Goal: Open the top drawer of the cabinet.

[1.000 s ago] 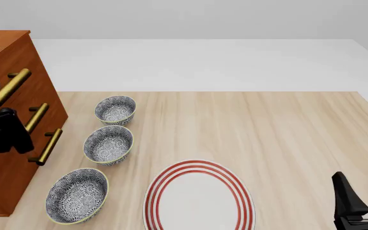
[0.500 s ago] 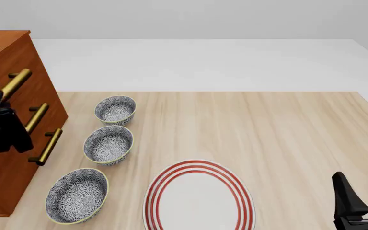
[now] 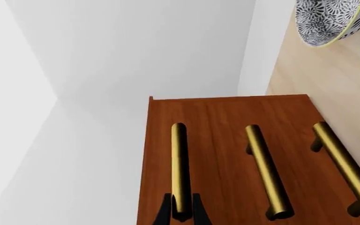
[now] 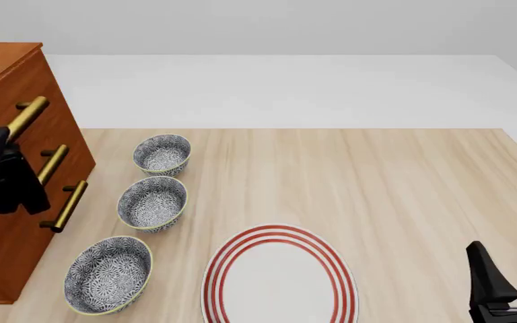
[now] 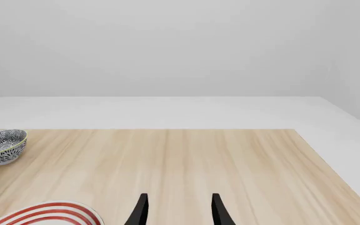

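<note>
Fingers (image 3: pixel 165 213) apparently astride top drawer (image 3: pixel 167 154) handle (image 3: pixel 178 164)

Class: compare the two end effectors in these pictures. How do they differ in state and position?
The left end effector is closed around the top drawer's brass handle; the right end effector is open and holds nothing. The left is at the cabinet; the right hangs over bare table. Both have black fingers.

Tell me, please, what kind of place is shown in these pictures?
Probably a simulated tabletop test scene, not a real room: a light wooden table against blank grey walls, holding only a cabinet, three patterned bowls and a red-ringed plate.
</note>
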Controlling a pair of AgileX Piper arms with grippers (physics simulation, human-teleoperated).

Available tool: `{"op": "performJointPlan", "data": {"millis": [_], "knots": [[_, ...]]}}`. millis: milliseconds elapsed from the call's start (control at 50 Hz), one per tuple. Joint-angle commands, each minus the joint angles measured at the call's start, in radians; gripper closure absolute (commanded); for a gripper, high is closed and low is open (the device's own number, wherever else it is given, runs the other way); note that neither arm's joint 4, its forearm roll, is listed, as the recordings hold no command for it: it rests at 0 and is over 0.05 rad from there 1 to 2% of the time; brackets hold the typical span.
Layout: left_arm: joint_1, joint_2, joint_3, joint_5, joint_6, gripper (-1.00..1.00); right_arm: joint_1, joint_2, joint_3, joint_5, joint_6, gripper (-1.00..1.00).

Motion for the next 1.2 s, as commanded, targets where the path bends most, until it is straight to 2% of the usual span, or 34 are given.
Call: {"op": "performJointPlan", "data": {"millis": [20, 480, 1200], "knots": [[-0.006, -0.045, -0.005, 0.006, 0.032, 1.0, 0.0, 0.0, 0.0, 0.0, 0.0, -1.0], [-0.068, -0.093, 0.005, 0.033, 0.069, 1.0, 0.0, 0.0, 0.0, 0.0, 0.0, -1.0], [-0.142, -0.102, -0.031, 0.055, 0.096, 1.0, 0.0, 0.0, 0.0, 0.0, 0.0, -1.0]]}}
